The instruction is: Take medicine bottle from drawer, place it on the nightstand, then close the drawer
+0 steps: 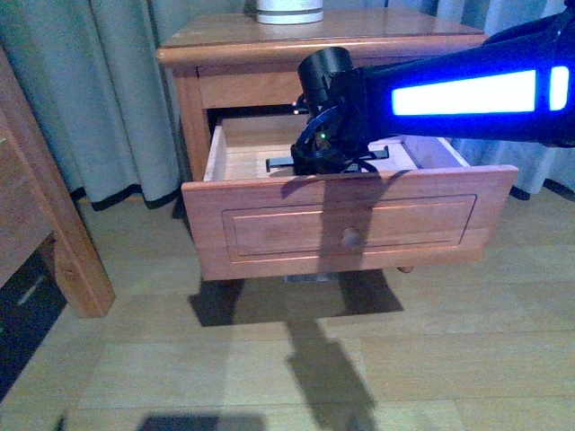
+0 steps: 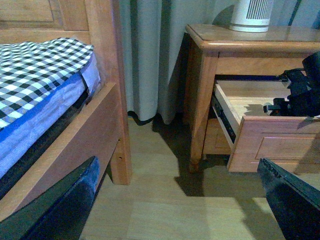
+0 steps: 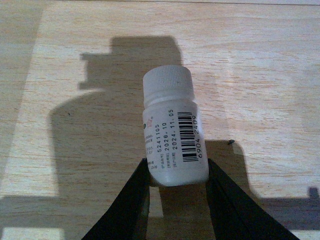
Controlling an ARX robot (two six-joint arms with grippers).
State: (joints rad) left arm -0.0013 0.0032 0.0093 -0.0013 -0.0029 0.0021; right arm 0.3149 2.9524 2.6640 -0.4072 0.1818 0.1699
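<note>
The nightstand (image 1: 269,40) stands ahead with its taller drawer (image 1: 350,229) pulled out, pale interior showing. My right gripper (image 1: 325,160) reaches down into the drawer. In the right wrist view it (image 3: 177,172) is shut on the medicine bottle (image 3: 172,130), a small white bottle with a ribbed white cap and a barcode label, held by its base over the pale drawer floor (image 3: 260,75). In the front view the bottle is hidden behind the gripper. My left gripper (image 2: 180,200) is open and empty, low over the floor left of the nightstand (image 2: 260,40); the open drawer (image 2: 270,145) shows there too.
A large white slatted device (image 1: 289,11) stands on the nightstand top, also in the left wrist view (image 2: 251,15). A wooden bed frame (image 2: 107,115) with a checked mattress (image 2: 40,70) is at left. Grey curtains (image 1: 99,90) hang behind. Wood floor (image 1: 296,359) lies in front.
</note>
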